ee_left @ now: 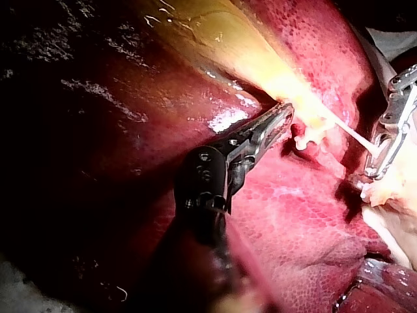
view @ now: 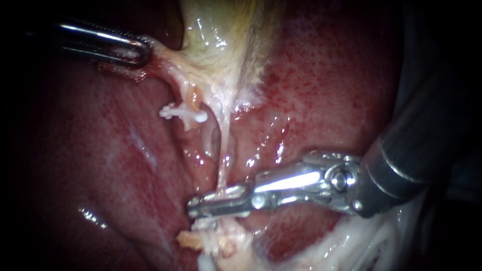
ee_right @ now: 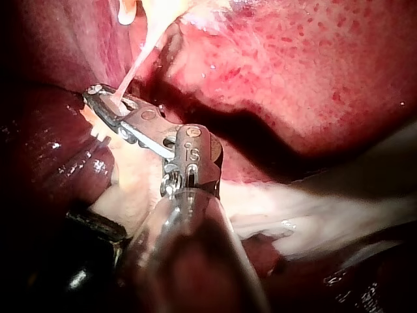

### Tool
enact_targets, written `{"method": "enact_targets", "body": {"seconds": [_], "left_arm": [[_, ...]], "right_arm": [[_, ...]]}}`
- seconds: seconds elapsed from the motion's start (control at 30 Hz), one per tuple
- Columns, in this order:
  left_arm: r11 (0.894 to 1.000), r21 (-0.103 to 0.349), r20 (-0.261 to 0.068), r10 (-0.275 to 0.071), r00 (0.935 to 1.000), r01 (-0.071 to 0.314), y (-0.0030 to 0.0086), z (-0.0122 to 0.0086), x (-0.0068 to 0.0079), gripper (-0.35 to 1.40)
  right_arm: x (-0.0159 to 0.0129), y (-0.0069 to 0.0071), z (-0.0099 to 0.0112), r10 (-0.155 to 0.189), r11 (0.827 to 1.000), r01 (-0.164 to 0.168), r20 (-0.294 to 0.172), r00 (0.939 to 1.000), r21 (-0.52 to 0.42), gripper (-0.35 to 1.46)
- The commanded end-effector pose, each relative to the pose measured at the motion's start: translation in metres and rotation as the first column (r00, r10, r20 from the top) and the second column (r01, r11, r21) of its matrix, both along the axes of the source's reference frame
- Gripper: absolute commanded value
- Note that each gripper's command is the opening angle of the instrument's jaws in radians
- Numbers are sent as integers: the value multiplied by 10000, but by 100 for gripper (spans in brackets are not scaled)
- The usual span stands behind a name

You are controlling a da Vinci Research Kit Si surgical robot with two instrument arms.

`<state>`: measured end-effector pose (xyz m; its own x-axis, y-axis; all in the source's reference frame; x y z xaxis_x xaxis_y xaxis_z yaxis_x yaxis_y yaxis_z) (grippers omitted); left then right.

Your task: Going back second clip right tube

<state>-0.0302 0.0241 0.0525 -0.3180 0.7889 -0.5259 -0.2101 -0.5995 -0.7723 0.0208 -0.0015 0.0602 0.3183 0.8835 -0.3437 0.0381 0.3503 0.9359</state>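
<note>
The liver (view: 331, 85) lies under the pale gallbladder (view: 226, 30), whose edge tissue (view: 161, 54) the left instrument (view: 138, 50) clamps between closed jaws. The right instrument (view: 221, 201) has its jaws a slit apart around the thin right tube (view: 224, 155), low on it. A white clip (view: 183, 114) crosses the left tube (view: 185, 93), well apart from those jaws.

The endoscope faces the tube (view: 224, 150) close up; both wrist cameras, seemingly oblique, share it.

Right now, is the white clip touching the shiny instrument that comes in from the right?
No, the white clip sits on a tube higher up, clearly apart from the right instrument.
</note>
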Motion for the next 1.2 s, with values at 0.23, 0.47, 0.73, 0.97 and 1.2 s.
{"method": "enact_targets", "body": {"seconds": [0.23,0.47,0.73,0.97,1.2], "left_arm": [[10000,0,2,4,10000,-4,0,0,0,-35],[10000,0,3,6,10000,-6,0,0,1,-35],[10000,0,11,20,10000,-20,-1,-1,4,-35],[10000,-12,0,6,10000,-6,-1,-1,6,-35],[10000,-23,-11,-7,10000,7,-2,-1,7,-35]], "right_arm": [[10,0,11,-67,9847,-10,-433,9990,-1743,43],[15,-3,35,107,9558,-163,-206,9997,-2936,50],[-14,3,41,6,8704,41,92,10000,-4923,50],[-68,12,11,-118,7819,226,214,9997,-6230,50],[-123,20,-19,-320,6809,457,326,9990,-7309,50]]}}
